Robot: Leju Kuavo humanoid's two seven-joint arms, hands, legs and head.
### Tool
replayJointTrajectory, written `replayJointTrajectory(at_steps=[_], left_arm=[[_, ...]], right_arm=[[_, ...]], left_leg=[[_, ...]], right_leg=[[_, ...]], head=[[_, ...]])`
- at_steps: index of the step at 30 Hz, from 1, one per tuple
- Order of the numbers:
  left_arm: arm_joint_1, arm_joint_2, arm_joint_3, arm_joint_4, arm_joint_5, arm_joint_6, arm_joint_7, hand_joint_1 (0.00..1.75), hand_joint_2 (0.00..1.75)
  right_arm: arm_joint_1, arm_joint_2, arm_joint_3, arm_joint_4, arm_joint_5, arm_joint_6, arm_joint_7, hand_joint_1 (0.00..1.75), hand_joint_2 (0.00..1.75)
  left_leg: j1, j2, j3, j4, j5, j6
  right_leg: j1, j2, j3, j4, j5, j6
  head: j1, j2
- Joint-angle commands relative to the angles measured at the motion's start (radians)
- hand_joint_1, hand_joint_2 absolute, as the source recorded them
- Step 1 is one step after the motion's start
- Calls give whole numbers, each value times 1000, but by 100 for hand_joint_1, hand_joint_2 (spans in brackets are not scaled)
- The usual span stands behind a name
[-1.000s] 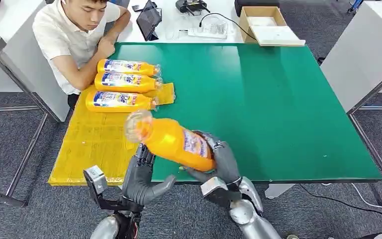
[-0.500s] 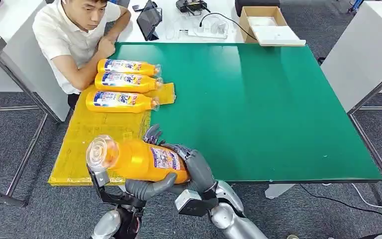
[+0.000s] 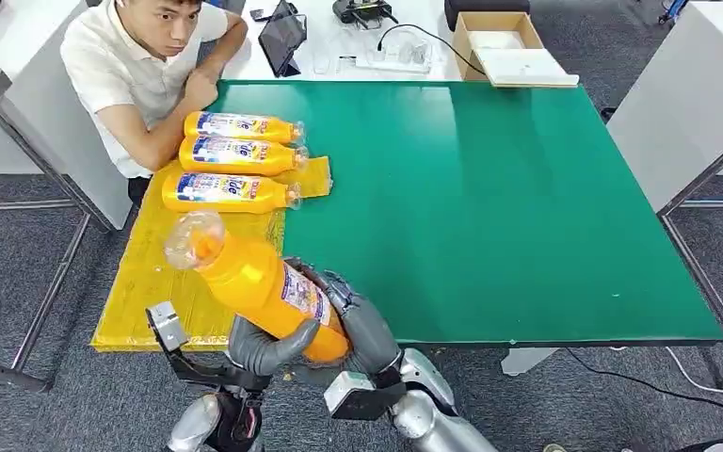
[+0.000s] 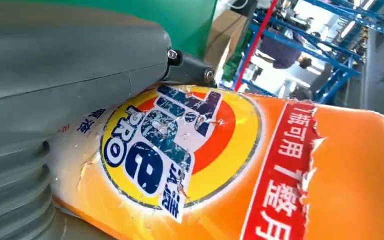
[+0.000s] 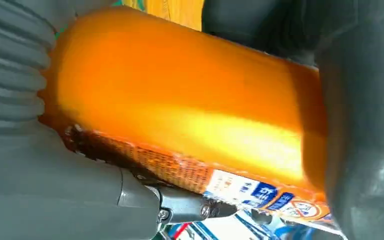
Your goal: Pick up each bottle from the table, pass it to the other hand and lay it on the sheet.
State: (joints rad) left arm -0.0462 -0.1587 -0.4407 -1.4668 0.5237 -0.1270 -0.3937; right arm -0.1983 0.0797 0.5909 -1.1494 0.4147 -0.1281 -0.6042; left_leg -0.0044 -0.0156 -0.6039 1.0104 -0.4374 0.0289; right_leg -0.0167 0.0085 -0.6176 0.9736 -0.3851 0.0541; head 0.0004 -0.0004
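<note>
An orange detergent bottle with a clear cap hangs tilted over the table's near edge, its cap end above the yellow sheet. My left hand cups its lower end from below. My right hand wraps the same end from the right side. The left wrist view has the bottle's label pressed against the grey thumb. In the right wrist view the orange body sits between thumb and dark fingers. Three more bottles lie side by side at the sheet's far end.
The green table stretches away to the right. A seated person leans on the far left corner, close to the lying bottles. A cardboard box and a tablet stand on the white desk beyond.
The bottle has travelled left and toward the near edge with my right hand. My left hand has closed under it. Its cap end has swung up over the sheet.
</note>
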Motion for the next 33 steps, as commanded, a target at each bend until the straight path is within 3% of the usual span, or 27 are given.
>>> replayJointTrajectory(at_steps=[1,5,30,33], left_arm=[[-12,-2,100,-5,-17,-46,-23,175,175],[-2,5,132,-11,-76,27,-5,175,175],[-6,11,137,-5,-74,23,-9,175,175],[-27,16,168,25,-344,369,-20,175,175]], right_arm=[[112,-12,4,-21,-13,-46,-27,0,0],[177,-9,-35,-96,10,-143,-72,0,0],[184,-13,-36,-113,9,-143,-73,0,0],[234,2,-68,-196,55,-417,-94,0,0]], left_leg=[[1,-2,4,-1,-1,-2],[1,-1,3,-1,-1,-2],[1,1,4,-1,-2,-2],[0,0,1,-1,-1,-1]], right_leg=[[1,-3,5,-1,-2,-2],[1,-3,4,0,-2,-2],[1,-1,5,0,-2,-3],[0,-1,2,0,-1,-1]], head=[[0,0],[0,0],[0,0],[0,0]])
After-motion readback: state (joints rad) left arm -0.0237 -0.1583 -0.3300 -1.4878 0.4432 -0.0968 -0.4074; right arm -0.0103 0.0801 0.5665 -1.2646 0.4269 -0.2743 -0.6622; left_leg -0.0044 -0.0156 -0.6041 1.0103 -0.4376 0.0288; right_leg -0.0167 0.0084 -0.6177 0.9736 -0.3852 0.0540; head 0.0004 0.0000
